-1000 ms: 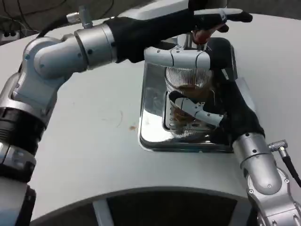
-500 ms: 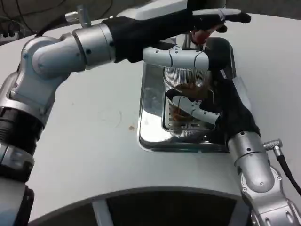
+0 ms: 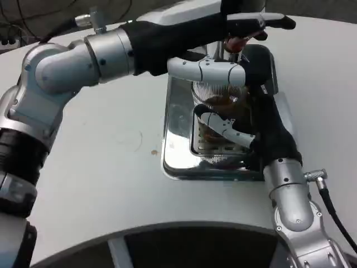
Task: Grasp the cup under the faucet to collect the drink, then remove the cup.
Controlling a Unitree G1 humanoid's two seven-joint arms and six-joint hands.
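As before, right hand [image 3: 245,131] round cup [image 3: 218,106]

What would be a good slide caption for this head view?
Right hand grips a ribbed clear plastic cup on a shiny metal drip tray while the left hand reaches above it.

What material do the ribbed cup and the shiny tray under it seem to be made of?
The ribbed see-through cup looks like clear plastic or glass: brown drink shows through its fine vertical ridges, and the picture cannot settle which. The shiny rectangular drip tray looks like polished metal, probably stainless steel: its bare floor mirrors the surroundings like chrome. The right hand holds the cup.
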